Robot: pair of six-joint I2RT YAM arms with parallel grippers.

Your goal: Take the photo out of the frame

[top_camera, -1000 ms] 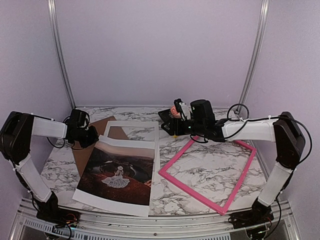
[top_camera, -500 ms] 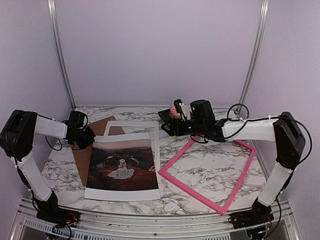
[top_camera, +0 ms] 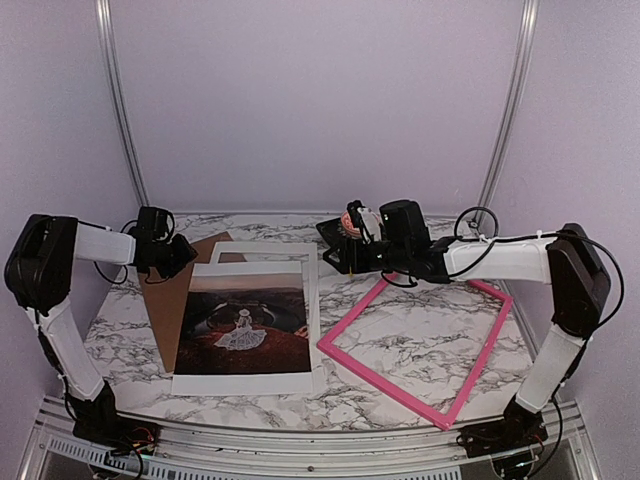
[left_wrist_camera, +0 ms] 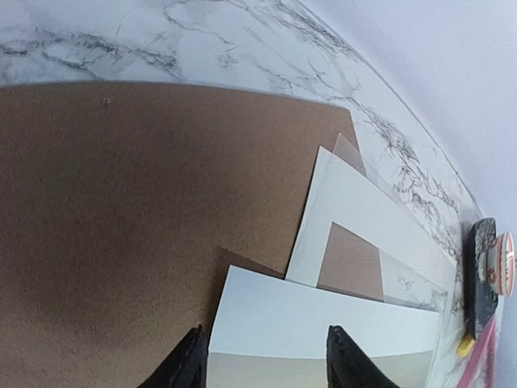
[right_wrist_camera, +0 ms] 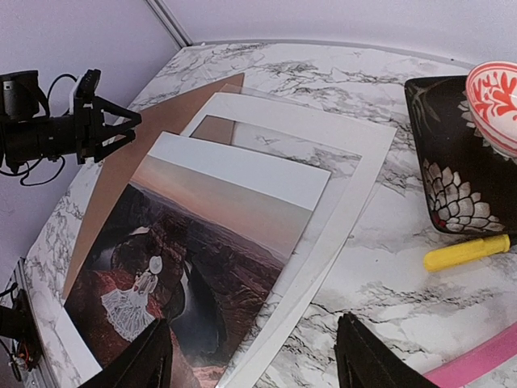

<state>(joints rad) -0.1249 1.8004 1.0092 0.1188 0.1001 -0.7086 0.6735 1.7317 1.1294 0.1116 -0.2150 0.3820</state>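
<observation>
Photo [top_camera: 243,325] lies flat, close beside frame [top_camera: 385,387], long axis near-to-far, its far-left corner just beside left gripper [top_camera: 183,256], jaws spread and empty; left arm nearer.

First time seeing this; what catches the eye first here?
The bright pink frame lies empty on the right of the marble table. Left of it the photo, a dark reddish scene with a small white figure, lies flat, partly atop a brown backing board.
</observation>
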